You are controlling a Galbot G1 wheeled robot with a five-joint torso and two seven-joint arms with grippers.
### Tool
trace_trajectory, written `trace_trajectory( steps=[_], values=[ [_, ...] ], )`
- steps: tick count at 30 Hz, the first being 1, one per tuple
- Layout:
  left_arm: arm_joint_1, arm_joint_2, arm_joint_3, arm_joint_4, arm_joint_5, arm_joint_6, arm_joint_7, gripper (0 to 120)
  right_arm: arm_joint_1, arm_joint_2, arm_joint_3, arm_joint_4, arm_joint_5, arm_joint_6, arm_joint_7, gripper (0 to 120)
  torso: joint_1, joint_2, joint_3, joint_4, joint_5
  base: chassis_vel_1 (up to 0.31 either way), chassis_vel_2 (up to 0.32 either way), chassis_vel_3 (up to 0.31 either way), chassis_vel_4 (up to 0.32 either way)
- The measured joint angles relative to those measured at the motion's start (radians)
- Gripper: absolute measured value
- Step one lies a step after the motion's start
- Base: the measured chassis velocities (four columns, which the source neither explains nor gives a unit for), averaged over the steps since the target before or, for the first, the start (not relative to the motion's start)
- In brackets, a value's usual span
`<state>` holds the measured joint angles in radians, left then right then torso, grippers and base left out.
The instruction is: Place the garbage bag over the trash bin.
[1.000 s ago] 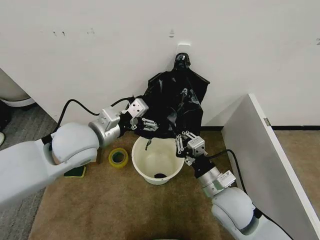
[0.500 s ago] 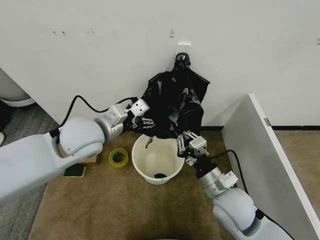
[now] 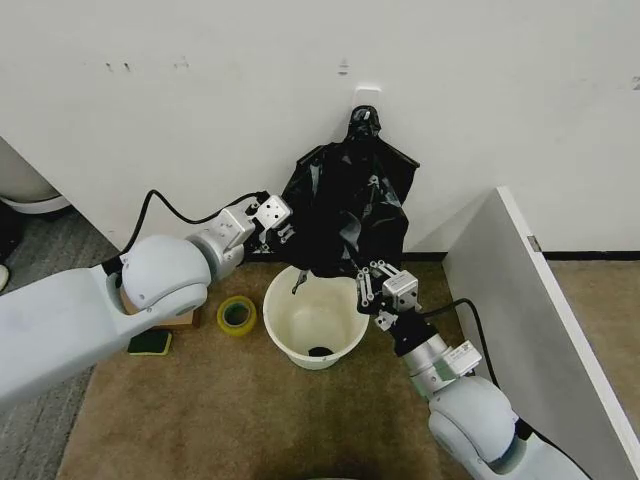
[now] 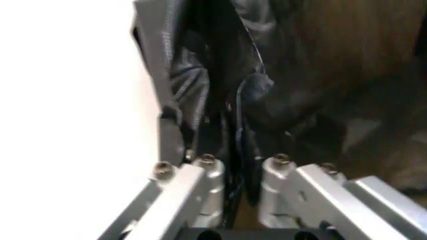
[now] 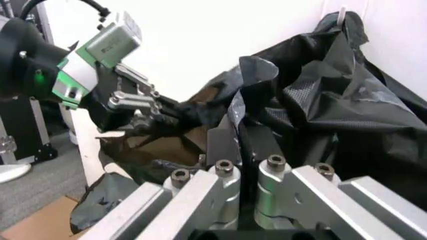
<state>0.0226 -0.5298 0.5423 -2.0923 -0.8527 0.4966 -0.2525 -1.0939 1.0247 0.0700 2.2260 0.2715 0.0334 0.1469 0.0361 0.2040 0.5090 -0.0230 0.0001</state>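
Observation:
The black garbage bag point(image 3: 350, 205) hangs crinkled against the wall, its lower edge just above the far rim of the white trash bin point(image 3: 312, 325). My left gripper point(image 3: 283, 233) is at the bag's left edge, closing on a fold of the film point(image 4: 250, 92). From the other side, my right gripper point(image 3: 368, 285) is shut on the bag's lower right edge, over the bin's right rim. In the right wrist view the film point(image 5: 313, 95) rises between the right gripper's fingers point(image 5: 223, 187), with the left gripper point(image 5: 148, 109) farther off, across the bag.
A knotted black bundle point(image 3: 363, 120) sits on a wall hook above the bag. A yellow tape roll point(image 3: 236, 315) and a green pad point(image 3: 150, 343) lie on the carpet left of the bin. A white partition point(image 3: 535, 330) stands to the right. A small dark item point(image 3: 320, 350) lies inside the bin.
My left gripper has moved down and toward the wall, closing in on the bag's left edge. The right gripper has shifted only slightly to the right.

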Motion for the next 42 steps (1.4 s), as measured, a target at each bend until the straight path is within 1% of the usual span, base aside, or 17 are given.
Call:
trace_trajectory(
  steps=[1, 5, 7, 9, 10, 11, 12, 15, 17, 19, 20, 22, 24, 28, 30, 36, 42],
  values=[
    [0.029, 0.000, -0.028, -0.002, -0.009, -0.019, -0.018, 0, 0.000, 0.002, 0.000, 0.000, 0.005, -0.001, 0.002, 0, 0.000, 0.000, 0.000, -0.0001, -0.0001, 0.000, 0.000, 0.000, 0.000],
    [0.103, 0.004, -0.097, -0.014, -0.035, -0.060, -0.055, 0, 0.000, 0.008, -0.001, 0.002, 0.019, -0.002, 0.008, 0, 0.000, 0.000, 0.000, -0.0001, -0.0001, 0.000, 0.000, 0.000, 0.000],
    [0.194, 0.012, -0.196, -0.044, -0.073, -0.094, -0.081, 0, -0.002, 0.012, 0.001, 0.011, 0.034, -0.002, 0.010, 0, 0.000, 0.000, 0.000, -0.0001, -0.0003, 0.000, 0.000, 0.000, 0.000],
    [0.327, 0.025, -0.343, -0.085, -0.098, -0.128, -0.091, 0, -0.008, 0.013, 0.008, 0.028, 0.064, -0.002, 0.013, 0, 0.000, 0.000, 0.000, -0.0001, 0.0001, 0.000, 0.000, 0.000, 0.000],
    [0.368, 0.030, -0.383, -0.098, -0.106, -0.139, -0.094, 0, -0.011, 0.013, 0.010, 0.034, 0.074, -0.002, 0.014, 0, 0.000, 0.000, 0.000, 0.0000, 0.0001, 0.000, 0.000, 0.000, 0.000],
    [0.368, 0.030, -0.383, -0.098, -0.106, -0.139, -0.094, 0, -0.011, 0.013, 0.010, 0.034, 0.074, -0.002, 0.014, 0, 0.000, 0.000, 0.000, 0.0000, 0.0001, 0.000, 0.000, 0.000, 0.000],
    [0.455, 0.038, -0.462, -0.130, -0.129, -0.162, -0.101, 0, -0.019, 0.011, 0.014, 0.048, 0.093, -0.003, 0.018, 0, 0.000, 0.000, 0.000, 0.0002, -0.0004, 0.000, 0.000, 0.000, 0.000],
    [0.610, 0.052, -0.585, -0.214, -0.180, -0.205, -0.130, 0, -0.050, 0.000, 0.023, 0.085, 0.133, -0.010, 0.025, 0, 0.000, 0.000, 0.000, 0.0004, -0.0002, 0.000, 0.000, 0.000, 0.000],
    [0.714, 0.065, -0.632, -0.275, -0.206, -0.216, -0.138, 0, -0.082, -0.013, 0.026, 0.115, 0.156, -0.013, 0.027, 0, 0.000, 0.000, 0.000, -0.0006, 0.0004, 0.000, 0.000, 0.000, 0.000],
    [0.762, 0.072, -0.641, -0.300, -0.215, -0.217, -0.140, 0, -0.095, -0.019, 0.027, 0.127, 0.164, -0.013, 0.027, 0, 0.000, 0.000, 0.000, -0.0001, 0.0004, 0.000, 0.000, 0.000, 0.000],
    [0.833, 0.084, -0.651, -0.335, -0.225, -0.217, -0.140, 0, -0.114, -0.031, 0.028, 0.144, 0.173, -0.014, 0.027, 0, 0.000, 0.000, 0.000, -0.0005, -0.0003, 0.000, 0.000, 0.000, 0.000],
    [0.866, 0.090, -0.663, -0.349, -0.229, -0.217, -0.140, 0, -0.123, -0.036, 0.029, 0.153, 0.177, -0.016, 0.027, 0, 0.000, 0.000, 0.000, -0.0004, -0.0003, 0.000, 0.000, 0.000, 0.000],
    [0.947, 0.099, -0.710, -0.380, -0.232, -0.217, -0.141, 0, -0.146, -0.052, 0.031, 0.178, 0.192, -0.020, 0.027, 0, 0.000, 0.000, 0.000, 0.0006, 0.0001, 0.000, 0.000, 0.000, 0.000],
    [1.008, 0.097, -0.748, -0.411, -0.232, -0.218, -0.157, 0, -0.194, -0.076, 0.046, 0.222, 0.208, -0.025, 0.031, 0, 0.000, 0.000, 0.000, 0.0005, 0.0000, 0.000, 0.000, 0.000, 0.000],
    [1.013, 0.086, -0.767, -0.415, -0.233, -0.227, -0.167, 0, -0.228, -0.086, 0.063, 0.254, 0.218, -0.025, 0.036, 0, 0.000, 0.000, 0.000, -0.0006, -0.0002, 0.000, 0.000, 0.000, 0.000],
    [1.019, 0.086, -0.871, -0.415, -0.313, -0.239, -0.194, 0, -0.246, -0.088, 0.110, 0.279, 0.305, -0.040, 0.061, 0, 0.000, 0.000, 0.000, 0.0002, 0.0000, 0.000, 0.000, 0.000, 0.000],
    [1.027, 0.086, -0.926, -0.412, -0.330, -0.254, -0.197, 0, -0.250, -0.067, 0.112, 0.279, 0.389, -0.031, 0.068, 0, 0.000, 0.000, 0.000, 0.0000, -0.0002, 0.000, 0.000, 0.000, 0.000]
  ],
)
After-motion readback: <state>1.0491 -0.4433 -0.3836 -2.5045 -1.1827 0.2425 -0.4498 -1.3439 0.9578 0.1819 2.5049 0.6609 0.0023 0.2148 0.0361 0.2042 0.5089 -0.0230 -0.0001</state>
